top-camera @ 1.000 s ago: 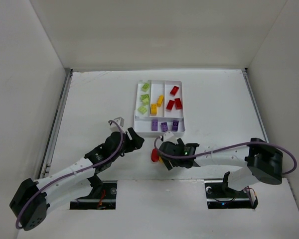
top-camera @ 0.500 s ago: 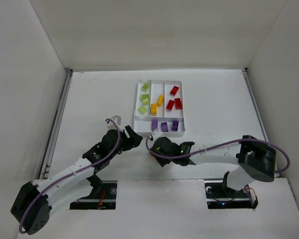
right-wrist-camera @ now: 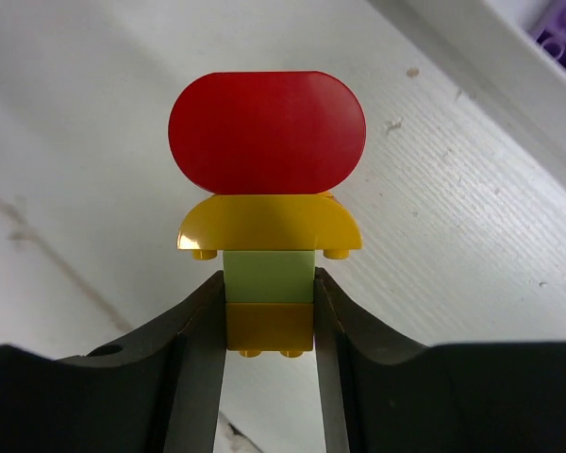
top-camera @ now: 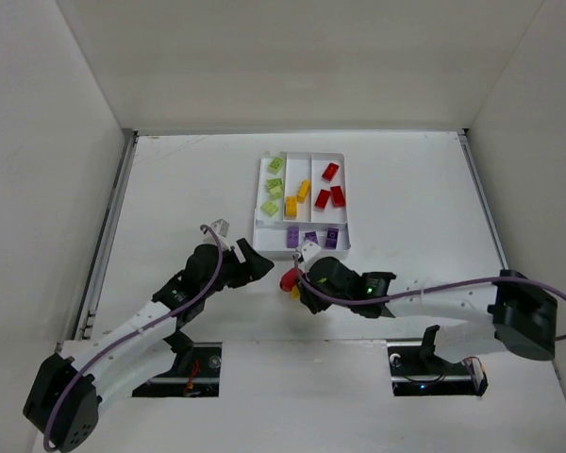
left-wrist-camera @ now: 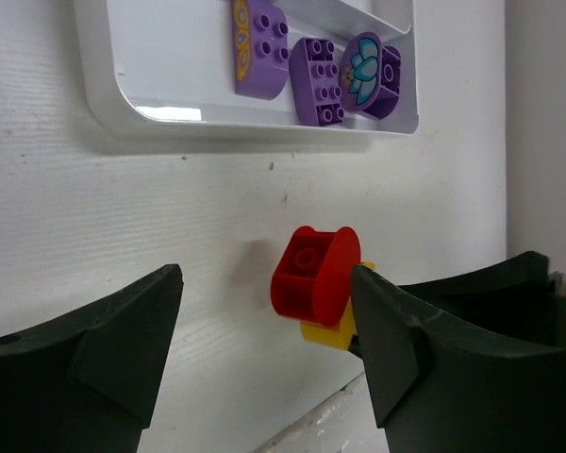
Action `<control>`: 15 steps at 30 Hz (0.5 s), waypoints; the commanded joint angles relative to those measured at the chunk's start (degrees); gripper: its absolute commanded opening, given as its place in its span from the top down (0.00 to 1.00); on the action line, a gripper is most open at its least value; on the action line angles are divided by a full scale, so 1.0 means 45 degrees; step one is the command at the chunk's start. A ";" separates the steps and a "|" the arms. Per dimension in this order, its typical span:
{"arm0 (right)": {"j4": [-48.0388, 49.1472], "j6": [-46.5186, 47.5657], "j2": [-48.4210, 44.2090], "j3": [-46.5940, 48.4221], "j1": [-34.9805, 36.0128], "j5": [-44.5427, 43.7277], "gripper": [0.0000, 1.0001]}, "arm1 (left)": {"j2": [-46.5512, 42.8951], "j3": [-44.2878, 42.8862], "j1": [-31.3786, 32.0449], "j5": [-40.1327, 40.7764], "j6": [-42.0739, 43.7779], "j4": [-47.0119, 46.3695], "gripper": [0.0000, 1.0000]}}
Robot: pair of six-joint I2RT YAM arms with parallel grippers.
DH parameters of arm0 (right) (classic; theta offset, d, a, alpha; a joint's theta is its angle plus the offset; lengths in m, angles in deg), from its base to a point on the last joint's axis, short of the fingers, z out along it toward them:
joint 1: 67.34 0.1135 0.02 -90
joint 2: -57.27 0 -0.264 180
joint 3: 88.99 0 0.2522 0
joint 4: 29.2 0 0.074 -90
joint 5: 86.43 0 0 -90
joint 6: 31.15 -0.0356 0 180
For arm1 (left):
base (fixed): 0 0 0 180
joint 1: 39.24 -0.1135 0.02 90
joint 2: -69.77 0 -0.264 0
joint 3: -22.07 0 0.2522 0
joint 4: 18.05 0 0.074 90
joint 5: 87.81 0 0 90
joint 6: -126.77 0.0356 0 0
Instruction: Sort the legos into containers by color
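Looking down, you have a white tabletop [top-camera: 170, 189] boxed in by plain white walls [top-camera: 47, 142] at its left, far and right edges. The white tray [top-camera: 311, 155] sits toward the far edge, about midway across. Its left long section holds the light green bricks [top-camera: 274, 187], the middle one the yellow-orange bricks [top-camera: 296, 200] and the right one the red bricks [top-camera: 328, 193]. The purple bricks [top-camera: 292, 236] lie in the crosswise section at its near end.

Your left arm runs low from the near-left corner toward the middle. The left gripper [top-camera: 255, 261] points right with its jaws apart and nothing between them. Your right arm stretches low from the near-right corner, leftward along the near edge. The right gripper [top-camera: 302, 283] is clamped on a stack of legos [top-camera: 289, 280] just off the tray's near edge.

In the right wrist view that stack reads red rounded brick [right-wrist-camera: 266, 132] at the tip, then a yellow brick [right-wrist-camera: 268, 225], a light green brick [right-wrist-camera: 269, 276] and an orange brick [right-wrist-camera: 269, 326]. The fingers [right-wrist-camera: 203, 330] press on the last two from both sides. You cannot tell whether the stack touches the tabletop.
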 commanded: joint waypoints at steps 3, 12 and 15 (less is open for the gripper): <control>0.0812 -0.0167 -0.2062 -0.0252 -0.0325 0.1781 0.65 | -0.0647 0.0922 -0.0531 -0.2642 -0.1558 -0.1901 0.26; 0.0968 0.0263 -0.1773 0.0214 -0.0599 0.2683 0.65 | -0.0431 0.1450 -0.0649 -0.4266 -0.3279 -0.3818 0.21; 0.1026 0.0341 -0.1499 0.0391 -0.0579 0.2702 0.65 | -0.0628 0.1548 -0.0708 -0.4247 -0.3338 -0.3838 0.21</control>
